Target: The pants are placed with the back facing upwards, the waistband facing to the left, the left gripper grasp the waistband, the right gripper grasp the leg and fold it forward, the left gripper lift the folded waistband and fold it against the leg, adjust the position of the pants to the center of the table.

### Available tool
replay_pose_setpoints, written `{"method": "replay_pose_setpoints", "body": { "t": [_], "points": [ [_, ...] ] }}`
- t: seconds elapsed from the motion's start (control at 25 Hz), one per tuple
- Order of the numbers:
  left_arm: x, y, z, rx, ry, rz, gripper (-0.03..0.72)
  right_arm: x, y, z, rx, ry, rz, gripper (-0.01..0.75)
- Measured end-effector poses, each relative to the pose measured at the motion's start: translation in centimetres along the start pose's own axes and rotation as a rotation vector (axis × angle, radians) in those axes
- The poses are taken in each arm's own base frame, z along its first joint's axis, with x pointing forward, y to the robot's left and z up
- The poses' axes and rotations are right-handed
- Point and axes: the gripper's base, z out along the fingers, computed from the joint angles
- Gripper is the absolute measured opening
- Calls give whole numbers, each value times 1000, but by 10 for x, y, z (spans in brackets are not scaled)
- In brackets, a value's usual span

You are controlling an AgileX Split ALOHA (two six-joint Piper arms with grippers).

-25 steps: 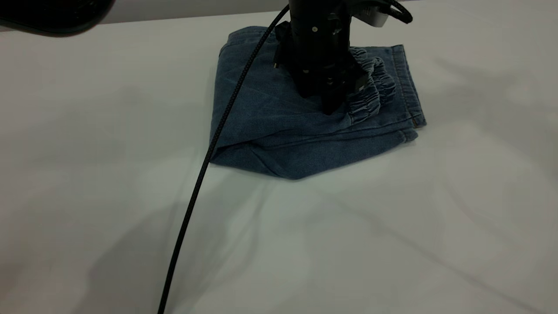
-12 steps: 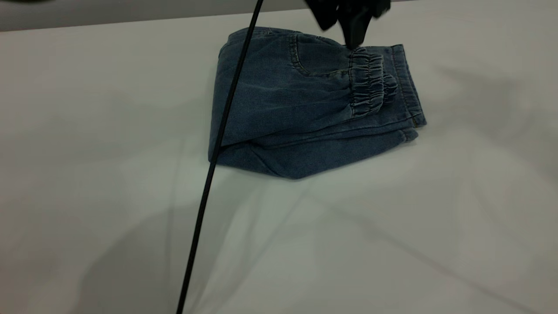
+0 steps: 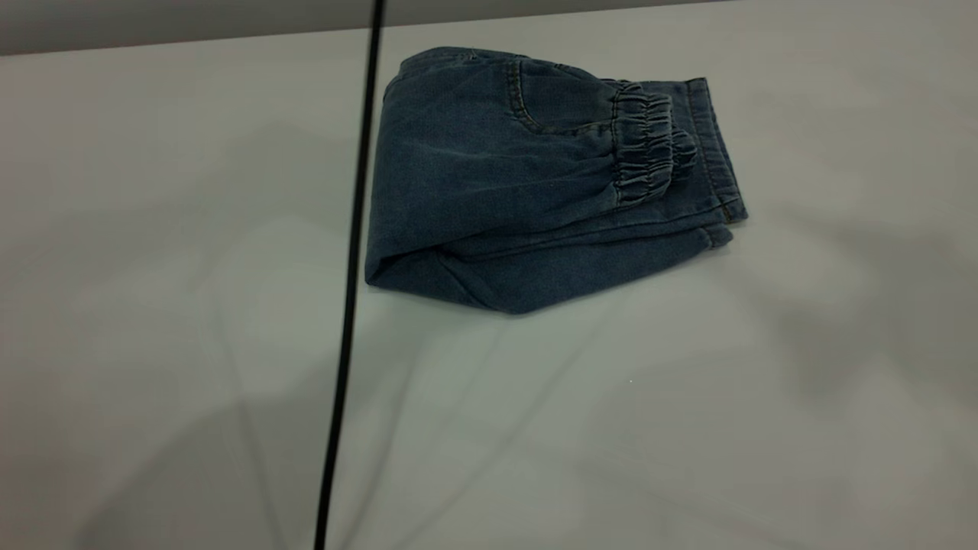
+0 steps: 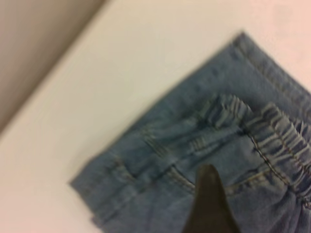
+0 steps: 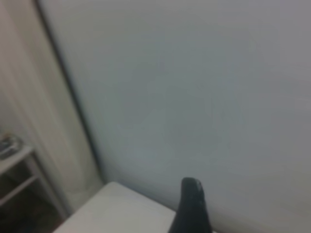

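The exterior view is dim and flat, with broad soft shadows spread over the table [image 3: 688, 428] at lower left and right, and thin shadow lines at lower center. The pants [image 3: 535, 183] stay fairly sharp. Both wrist views are blurred; the left one looks brighter and warmer.

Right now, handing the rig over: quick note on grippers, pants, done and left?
Left gripper: above the pants, holding nothing; fingers' state unclear.
Right gripper: away from the pants, facing a pale wall; state unclear.
Pants: folded into a compact bundle, waistband laid over the legs, toward the table's far edge.
Done: both folds.
Left: likely shifting the bundle to centre.
A black cable hangs across the exterior view.
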Motion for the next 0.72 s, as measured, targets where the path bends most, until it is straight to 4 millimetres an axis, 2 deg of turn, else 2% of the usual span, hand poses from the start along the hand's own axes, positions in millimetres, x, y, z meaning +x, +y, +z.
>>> {"method": "replay_pose_setpoints", "body": {
  "t": [0.2,0.4,0.6,0.72],
  "points": [
    [-11,9,-64,-24,-117,-17,454,6,20,-30,-1,7,-30,482],
    [-11,19,-121,-83,-202,-45,454,26,39,-63,1,44,-67,482],
    [2,22,-168,-94,-237,-57,454,57,58,-96,1,79,-82,481],
    [17,21,-194,-89,-239,-84,454,75,71,-118,3,81,-82,481]
  ]
}}
